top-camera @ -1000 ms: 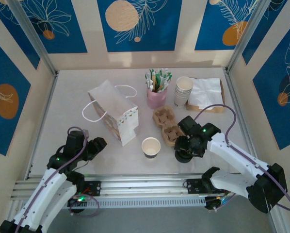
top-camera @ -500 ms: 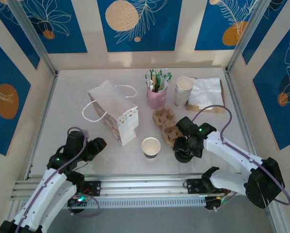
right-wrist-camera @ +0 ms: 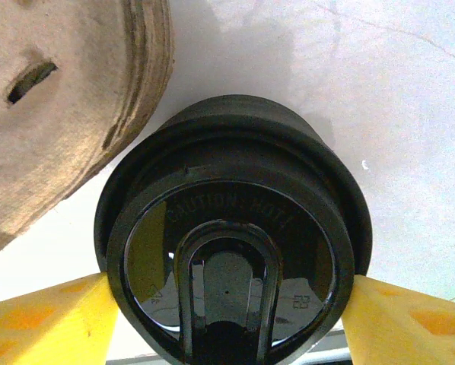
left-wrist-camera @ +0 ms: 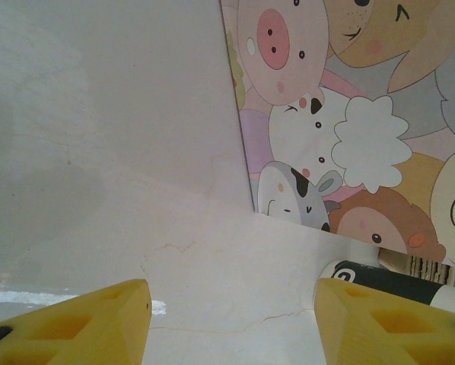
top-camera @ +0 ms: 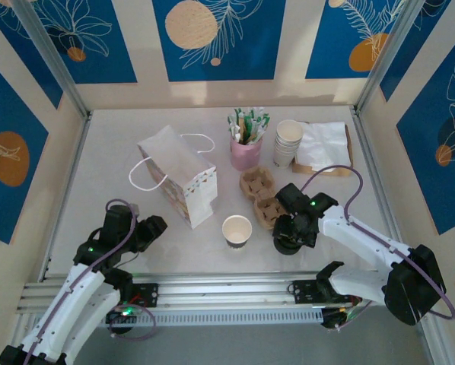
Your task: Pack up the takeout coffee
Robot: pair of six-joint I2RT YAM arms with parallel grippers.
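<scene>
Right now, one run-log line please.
left hand open, empty | right hand astride black lid stack | cup lidless, outside tray

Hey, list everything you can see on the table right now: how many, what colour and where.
paper bag: one, white with cartoon animals on one side, left of centre
pink cup: one, pink, back centre
sticks: a bunch, green and white, standing in the pink cup
stacked cups: one stack, cream, right of the pink cup
napkins: one pile, white, back right
holder: one, brown, under the napkins
cup tray: one, brown cardboard, right of centre
open cup: one, cream with a dark band, no lid, front centre
lids: one stack, black, front right beside the cup tray
left gripper: yellow fingers, open and empty, front left
right gripper: yellow fingers, either side of the lids
</scene>
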